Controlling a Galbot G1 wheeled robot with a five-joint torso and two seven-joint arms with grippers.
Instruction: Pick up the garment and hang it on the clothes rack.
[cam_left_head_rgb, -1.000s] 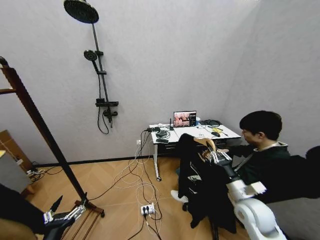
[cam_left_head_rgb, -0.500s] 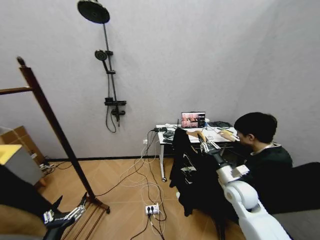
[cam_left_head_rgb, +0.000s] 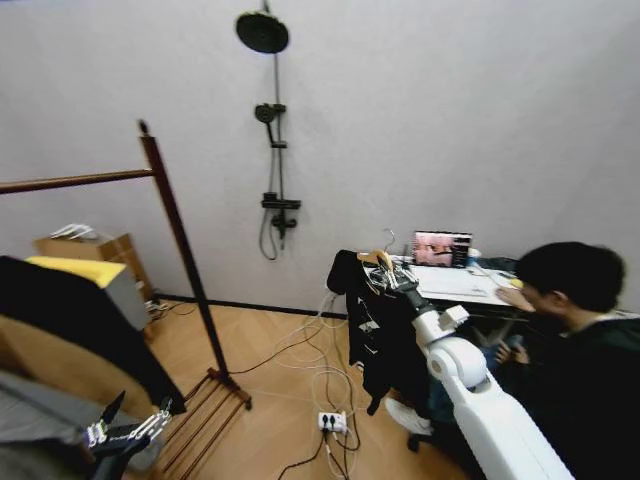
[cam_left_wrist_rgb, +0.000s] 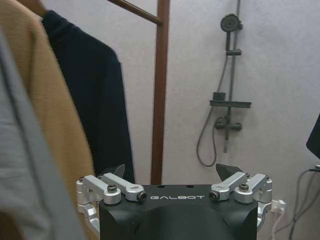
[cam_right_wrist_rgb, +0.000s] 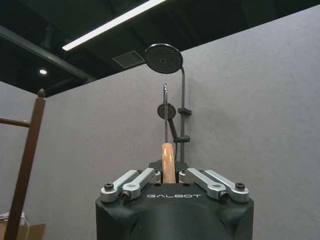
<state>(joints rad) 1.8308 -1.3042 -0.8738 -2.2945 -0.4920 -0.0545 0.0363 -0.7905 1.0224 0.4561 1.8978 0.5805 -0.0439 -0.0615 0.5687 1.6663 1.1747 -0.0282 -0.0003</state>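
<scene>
Standing at the left of the head view, the clothes rack (cam_left_head_rgb: 185, 270) shows one dark reddish-brown post with a knob top, its horizontal rail running off to the left and its slatted base resting on the wooden floor (cam_left_head_rgb: 280, 400); a tan coat (cam_left_wrist_rgb: 45, 100) and a dark garment (cam_left_wrist_rgb: 95, 105) already hang from that rail in the left wrist view. Well apart from the rack, toward the desk (cam_left_head_rgb: 470, 285) on the right, the garment (cam_left_head_rgb: 375, 330) hangs limp and black from its pale wooden hanger (cam_right_wrist_rgb: 168, 162), whose metal hook (cam_right_wrist_rgb: 165, 112) stands upright. The right gripper (cam_left_head_rgb: 392, 278) is raised at the end of its outstretched arm, its fingers closed around the hanger's neck so that the garment dangles clear of the floor. The left gripper (cam_left_head_rgb: 128, 430) sits low beside the rack's base, fingers spread apart with nothing between them.
</scene>
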